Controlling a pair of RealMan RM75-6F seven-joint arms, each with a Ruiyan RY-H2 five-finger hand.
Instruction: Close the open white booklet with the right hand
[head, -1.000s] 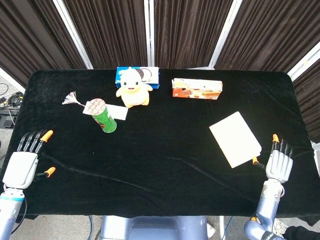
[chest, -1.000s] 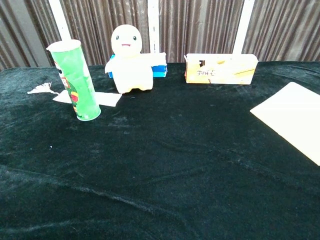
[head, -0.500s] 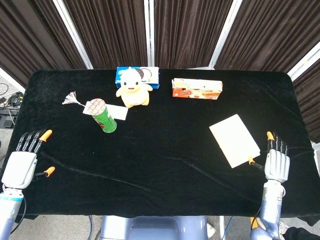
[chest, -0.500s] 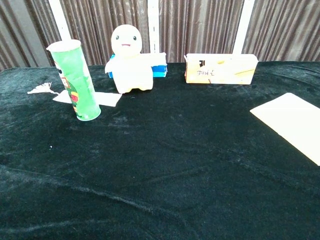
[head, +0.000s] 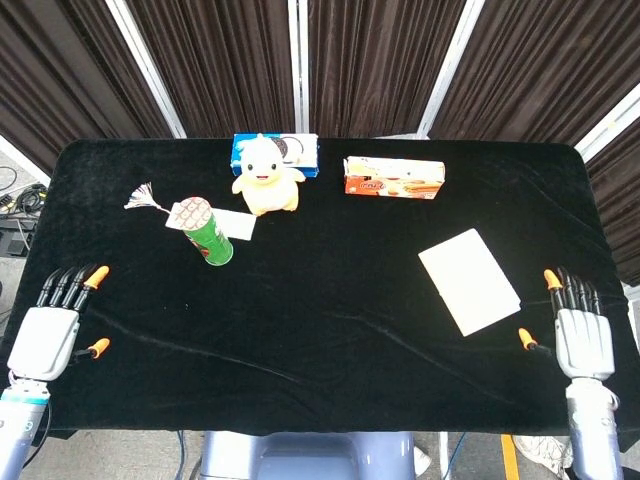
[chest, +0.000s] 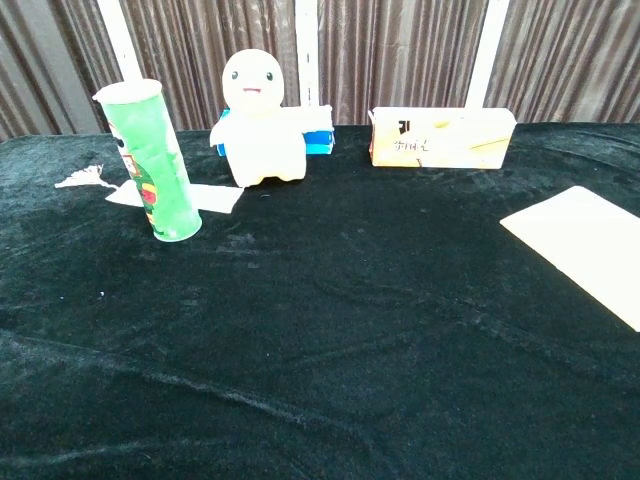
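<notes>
The white booklet (head: 469, 281) lies flat and closed on the black cloth at the right; the chest view shows the booklet (chest: 584, 248) at its right edge. My right hand (head: 582, 338) sits to the right of it near the table's right edge, fingers spread, holding nothing and clear of the booklet. My left hand (head: 47, 333) hovers over the front left corner, fingers apart and empty. Neither hand shows in the chest view.
A green tube can (head: 206, 231) stands at the left in front of a white card (head: 236, 223). Behind it are a yellow plush toy (head: 264, 176), a blue box (head: 277, 152) and an orange carton (head: 394, 178). A small tassel (head: 145, 198) lies far left.
The right hand has drawn back to the right and up, away from the booklet's corner. The booklet has settled flat. The left hand shifted slightly.
</notes>
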